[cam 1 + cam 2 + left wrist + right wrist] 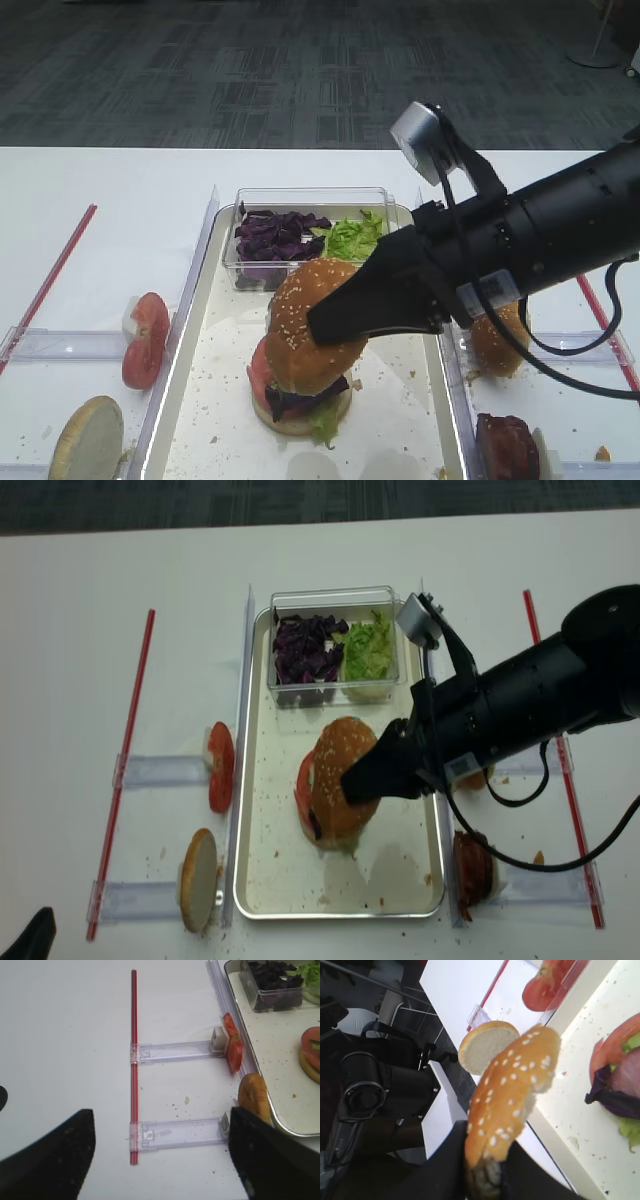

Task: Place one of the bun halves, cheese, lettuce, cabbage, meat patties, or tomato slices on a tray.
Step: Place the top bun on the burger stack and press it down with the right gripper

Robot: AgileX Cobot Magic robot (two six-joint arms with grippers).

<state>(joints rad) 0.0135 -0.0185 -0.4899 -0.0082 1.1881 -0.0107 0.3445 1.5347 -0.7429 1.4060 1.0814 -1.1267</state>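
My right gripper [330, 325] is shut on the edge of the sesame bun half [308, 322], whose crust has a pale torn patch [543, 1072]. It holds the bun tilted just above a stack [298, 405] of tomato, cabbage, lettuce and a bottom bun on the tray [190, 310]. More cabbage [272, 238] and lettuce [350, 238] fill a clear box at the tray's far end. A tomato slice [145, 340] stands left of the tray and a meat patty [507, 447] lies to its right. My left gripper [160, 1160] hangs open over the bare table. No cheese is in view.
A flat pale bun disc [88, 438] leans on a clear holder [175, 1132] left of the tray. Another sesame bun [497, 342] sits right of the tray. Red strips [133, 1060] border both sides of the white table.
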